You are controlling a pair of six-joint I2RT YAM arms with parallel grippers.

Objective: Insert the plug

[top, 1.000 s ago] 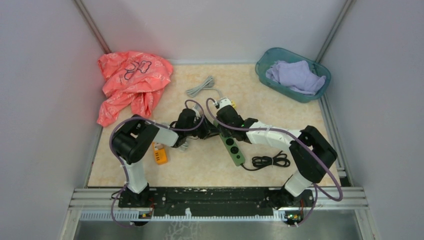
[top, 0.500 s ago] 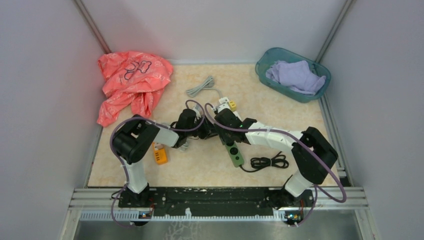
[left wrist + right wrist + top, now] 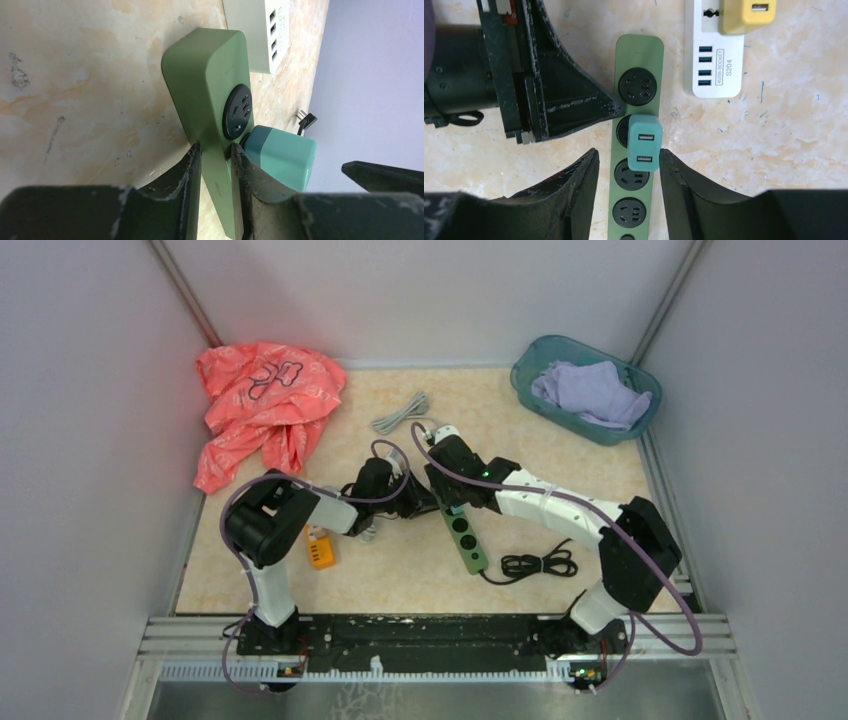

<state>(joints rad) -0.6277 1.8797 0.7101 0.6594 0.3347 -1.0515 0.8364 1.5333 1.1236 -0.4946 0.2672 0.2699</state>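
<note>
A green power strip point(image 3: 467, 538) lies on the table, also seen in the right wrist view point(image 3: 638, 54) and the left wrist view point(image 3: 205, 75). A teal USB plug point(image 3: 644, 142) sits in its second socket, also visible in the left wrist view point(image 3: 281, 155). My left gripper point(image 3: 216, 165) is shut on the strip's side edge beside the plug, and it shows in the top view point(image 3: 422, 502). My right gripper point(image 3: 628, 154) is open above the strip, its fingers on either side of the plug without touching it. In the top view point(image 3: 447, 460) it hides part of the plug.
A white USB strip point(image 3: 716, 60) with a yellow plug point(image 3: 746, 14) lies just beyond the green strip. The strip's black cord point(image 3: 540, 562) coils at front right. A grey cable point(image 3: 400, 412), an orange cloth point(image 3: 262, 405), a teal basket point(image 3: 530, 362) and a small orange object point(image 3: 320, 548) are around.
My right gripper has risen a little, and now covers the white strip in the top view. The left gripper has stayed on the green strip.
</note>
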